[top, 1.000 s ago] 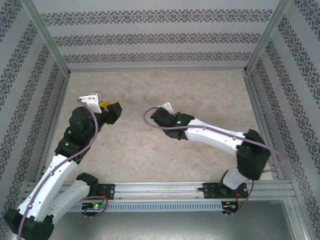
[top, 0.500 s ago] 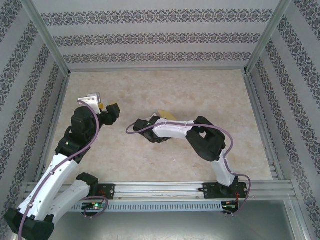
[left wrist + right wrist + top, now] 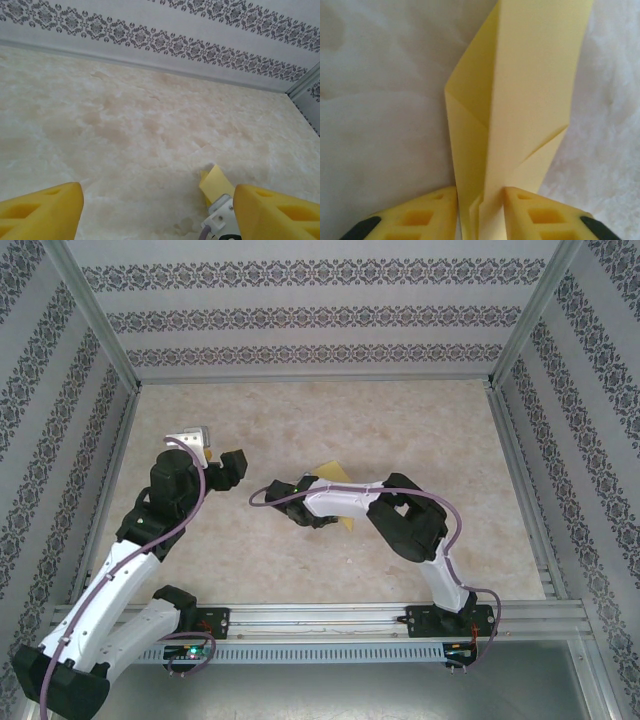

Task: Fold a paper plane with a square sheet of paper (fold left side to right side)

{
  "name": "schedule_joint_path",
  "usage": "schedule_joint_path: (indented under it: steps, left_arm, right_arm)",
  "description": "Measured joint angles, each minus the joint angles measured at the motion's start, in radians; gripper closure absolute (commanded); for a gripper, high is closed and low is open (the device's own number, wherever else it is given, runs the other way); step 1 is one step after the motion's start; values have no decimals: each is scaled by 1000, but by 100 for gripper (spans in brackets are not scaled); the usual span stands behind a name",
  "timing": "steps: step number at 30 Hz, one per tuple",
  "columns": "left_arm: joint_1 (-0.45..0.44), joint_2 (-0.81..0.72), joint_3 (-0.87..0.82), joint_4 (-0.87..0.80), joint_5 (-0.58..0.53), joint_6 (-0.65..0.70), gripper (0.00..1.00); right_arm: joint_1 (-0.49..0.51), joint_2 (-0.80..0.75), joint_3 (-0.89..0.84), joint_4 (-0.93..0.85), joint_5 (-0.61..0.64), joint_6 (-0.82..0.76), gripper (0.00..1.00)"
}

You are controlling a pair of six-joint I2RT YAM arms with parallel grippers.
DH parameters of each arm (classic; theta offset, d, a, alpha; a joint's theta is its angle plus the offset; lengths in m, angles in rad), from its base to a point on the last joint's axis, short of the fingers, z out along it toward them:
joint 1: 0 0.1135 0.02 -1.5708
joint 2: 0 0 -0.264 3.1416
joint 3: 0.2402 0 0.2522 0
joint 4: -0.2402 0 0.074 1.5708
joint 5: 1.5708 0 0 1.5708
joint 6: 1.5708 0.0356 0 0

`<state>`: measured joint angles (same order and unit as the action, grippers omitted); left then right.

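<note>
A: Paper plane (image 3: 520,100), where and what?
B: Mid-table, tucked under the right arm's wrist. Thin, matte, pale-yellow paper in a long narrow shape, with sharp creases and overlapping flaps.
A: Right gripper (image 3: 480,210)?
B: Yellow fingers with hollow cells, slightly parted, the plane's near end in the gap. Can't tell if the pads touch it.
A: Left gripper (image 3: 157,200)?
B: Fingers spread wide with nothing between them, off to the left, well apart from the paper.
A: Views differ?
B: Right wrist gives the creases and layers. Top gives two yellow corners poking out either side of the arm. Left wrist catches one flap beside that arm's white wrist part.
A: Table (image 3: 420,430)?
B: Smooth, beige, marbled.
</note>
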<state>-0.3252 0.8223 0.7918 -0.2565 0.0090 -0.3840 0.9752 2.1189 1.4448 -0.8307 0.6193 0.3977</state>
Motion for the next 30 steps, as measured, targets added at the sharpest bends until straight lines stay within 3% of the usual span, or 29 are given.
schedule_joint_path:
  steps: [18,25,30]
  left_arm:
    - [13,118,19,5,145,-35,17]
    - [13,229,13,64,252,-103,21]
    - [12,307,-14,118,326,-173,24]
  right_arm:
    - [-153,-528,-232,178,-290,23,2]
    - [-341,-719,-439,349,-490,51,2]
    - [-528,-820,-610,518,-671,124,2]
